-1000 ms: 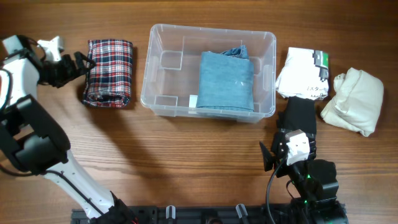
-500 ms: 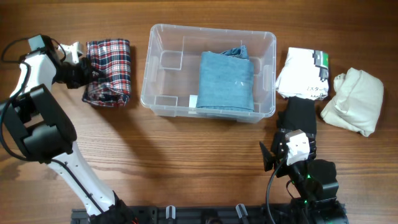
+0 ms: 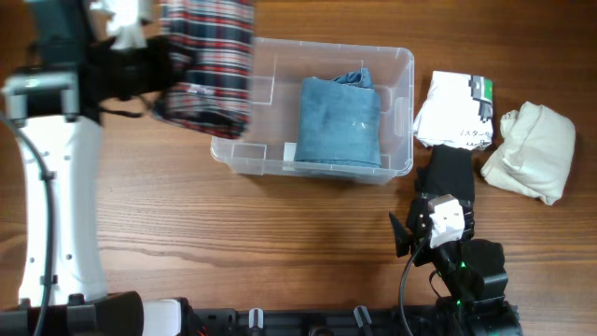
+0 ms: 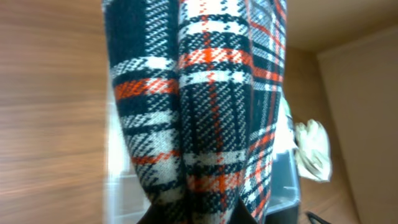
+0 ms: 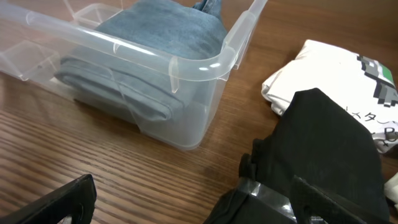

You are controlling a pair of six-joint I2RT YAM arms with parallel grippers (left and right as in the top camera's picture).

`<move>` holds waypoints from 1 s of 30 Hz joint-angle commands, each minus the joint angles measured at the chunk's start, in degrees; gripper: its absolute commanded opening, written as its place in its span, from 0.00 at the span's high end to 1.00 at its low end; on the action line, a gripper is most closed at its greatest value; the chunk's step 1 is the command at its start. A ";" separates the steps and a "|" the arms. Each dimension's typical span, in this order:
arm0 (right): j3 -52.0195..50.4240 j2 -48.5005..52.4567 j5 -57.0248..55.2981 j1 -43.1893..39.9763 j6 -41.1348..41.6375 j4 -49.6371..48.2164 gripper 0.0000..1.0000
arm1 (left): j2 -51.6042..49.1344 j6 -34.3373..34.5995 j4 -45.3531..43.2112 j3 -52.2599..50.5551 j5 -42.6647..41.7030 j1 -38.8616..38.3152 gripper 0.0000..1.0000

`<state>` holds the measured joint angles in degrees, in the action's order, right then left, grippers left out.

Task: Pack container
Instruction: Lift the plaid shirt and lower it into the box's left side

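Observation:
The container (image 3: 404, 112) is a clear plastic bin at the table's middle, also in the right wrist view (image 5: 205, 62). Folded blue jeans (image 3: 339, 121) lie in its right half. My left gripper (image 3: 168, 73) is shut on a folded red, white and navy plaid cloth (image 3: 213, 61), held in the air over the container's left end. That plaid cloth (image 4: 205, 93) fills the left wrist view and hides most of the jaws. My right gripper (image 5: 199, 205) rests open low near the container's right front corner, with nothing in it.
A black folded item (image 5: 329, 137) lies just ahead of the right gripper, partly on a white printed shirt (image 3: 454, 110). A cream cloth bundle (image 3: 530, 151) sits at the far right. Bare wood lies in front of the container.
The left gripper closed on the plaid cloth, lifted it off the table and carried it right, over the container's left end. The right arm has not moved.

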<state>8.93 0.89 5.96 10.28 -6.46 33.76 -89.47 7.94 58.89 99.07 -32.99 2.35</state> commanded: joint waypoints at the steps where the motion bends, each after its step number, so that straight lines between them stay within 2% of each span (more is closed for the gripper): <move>1: 0.09 -0.46 0.52 -0.28 0.59 -0.09 0.00 | -6.10 13.73 -5.68 -2.38 13.77 -10.91 0.96; 4: 0.09 -0.46 0.52 -0.28 0.59 -0.09 0.00 | -11.93 19.50 -8.59 -2.71 22.82 -17.66 0.96; 8: 0.09 -0.46 0.52 -0.28 0.57 -0.09 0.00 | -20.31 20.04 -11.37 -2.71 25.49 -22.60 0.96; 11: 0.09 -0.46 0.52 -0.28 0.55 -0.09 0.00 | -25.00 21.49 -11.47 -2.71 28.94 -23.34 0.96; 18: 0.09 -0.46 0.50 -0.28 0.59 -0.09 0.00 | -25.55 20.85 -8.26 -2.69 38.05 -22.91 0.96; 25: 0.09 -0.46 0.52 -0.28 0.59 -0.09 0.00 | -24.83 22.27 -5.90 -2.69 42.07 -22.80 0.94; 27: 0.09 -0.46 0.52 -0.28 0.57 -0.09 0.00 | -25.00 22.12 -5.46 -2.71 42.10 -22.80 0.62; 29: 0.09 -0.46 0.50 -0.28 0.59 -0.09 0.00 | -25.09 21.94 -5.16 -2.71 42.14 -22.80 0.35; 30: 0.09 -0.46 0.52 -0.28 0.59 -0.09 0.00 | -25.05 20.74 -5.22 -2.64 42.07 -22.69 0.37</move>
<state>8.93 0.89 5.96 10.28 -6.46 33.78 -115.31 29.50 53.67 96.05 7.25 -20.88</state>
